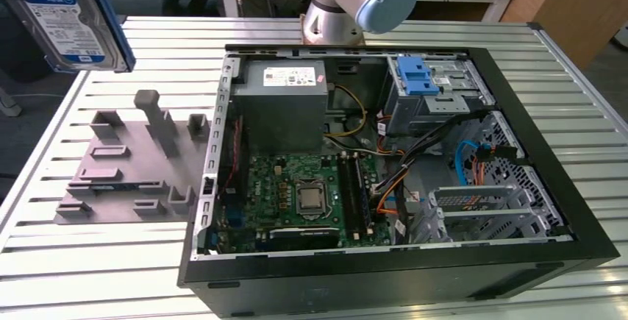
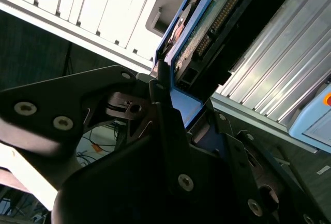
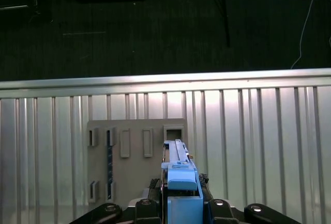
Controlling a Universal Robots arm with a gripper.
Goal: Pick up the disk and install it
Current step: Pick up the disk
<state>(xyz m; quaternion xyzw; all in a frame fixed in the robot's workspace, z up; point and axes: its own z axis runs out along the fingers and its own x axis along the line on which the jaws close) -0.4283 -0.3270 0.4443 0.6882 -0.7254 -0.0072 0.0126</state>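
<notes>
While the gripper stays out of your exterior view, both wrist views show it clenched on the blue bracket of the disk. You have the disk held in the air at the far end of the exterior view's left, label side showing, above the slatted table and clear of it. The grey fixture plate lies on the table nearer than the disk, and the open computer case sits to the exterior view's right with its blue-latched drive cage in the far right corner.
</notes>
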